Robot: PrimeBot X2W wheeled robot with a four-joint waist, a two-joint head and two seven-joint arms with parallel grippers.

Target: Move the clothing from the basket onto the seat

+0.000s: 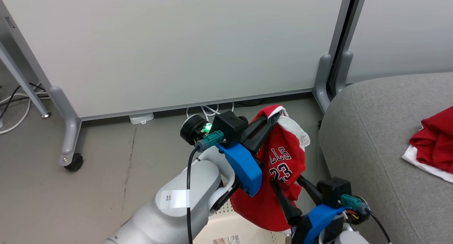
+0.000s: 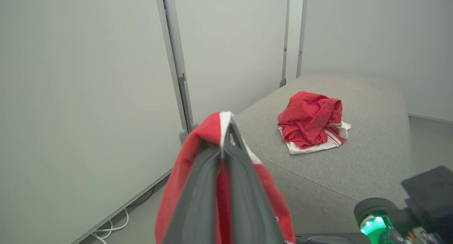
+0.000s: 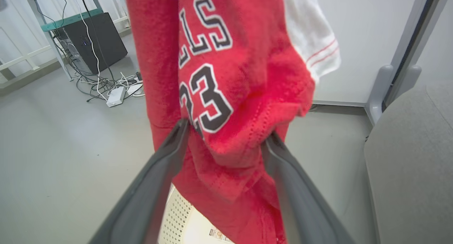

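A red jersey [image 1: 285, 162] with white trim and the number 23 hangs in the air above the basket [image 1: 230, 224], whose cream perforated wall shows at the bottom edge. My left gripper [image 1: 275, 119] is shut on the jersey's top edge [image 2: 198, 145], fingertips pressed together [image 2: 226, 123]. My right gripper [image 1: 286, 180] stands open lower down, its two fingers straddling a hanging fold of the jersey [image 3: 226, 95] just above the basket [image 3: 182, 215]. A second red garment [image 2: 311, 122] with white trim lies crumpled on the grey seat [image 2: 357, 166], also seen at the right edge [image 1: 437, 145].
White partition panels [image 1: 177, 42] on grey wheeled feet [image 1: 72, 159] stand behind, with cables on the floor beneath them. The seat [image 1: 382, 141] is just right of the jersey. A black box [image 3: 95, 39] and tangled cables sit far left in the right wrist view.
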